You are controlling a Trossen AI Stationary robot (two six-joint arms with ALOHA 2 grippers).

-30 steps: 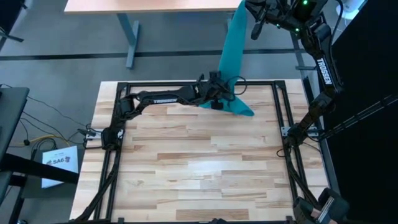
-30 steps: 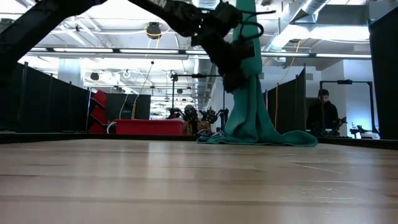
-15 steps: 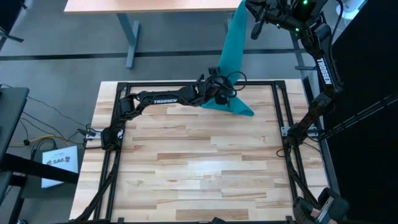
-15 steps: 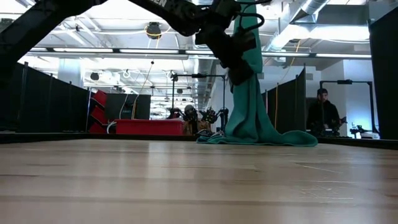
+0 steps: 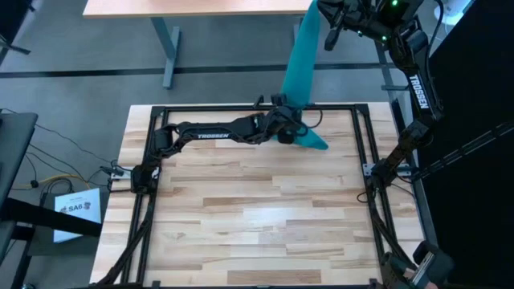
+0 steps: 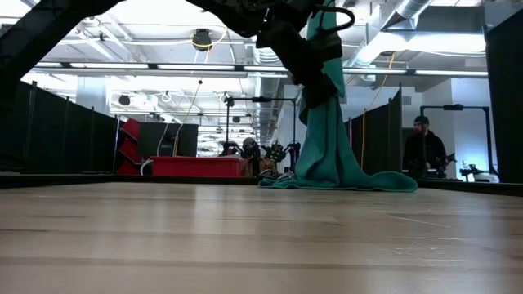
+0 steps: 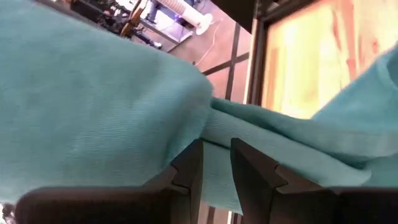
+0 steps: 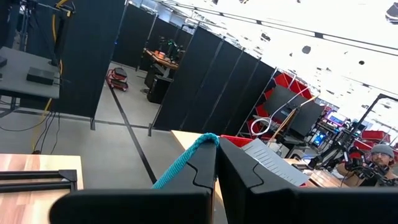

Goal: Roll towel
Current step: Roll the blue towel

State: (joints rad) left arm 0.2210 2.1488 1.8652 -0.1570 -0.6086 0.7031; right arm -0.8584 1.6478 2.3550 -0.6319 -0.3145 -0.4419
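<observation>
Teal cloth hangs in a long drape at the far side of the wooden table [image 5: 241, 209], toward one o'clock on the tabletop. The towel [image 5: 299, 56] is lifted by its top edge, which the right claw [image 5: 321, 16] pinches high beyond the far edge of the table; the right wrist view shows the two dark fingers [image 8: 198, 163] pressed together with a thin teal fold between them. The towel's lower end lies bunched on the wood just inside the black frame [image 5: 369, 160]. From the nine o'clock side the left arm reaches across to the cloth, and the left claw [image 5: 285, 127] sits against the drape well above the table. Its fingers [image 7: 186, 168] stand slightly apart, unclenched, with the fabric right in front of them. A person [image 6: 423, 151] stands in the room behind.
</observation>
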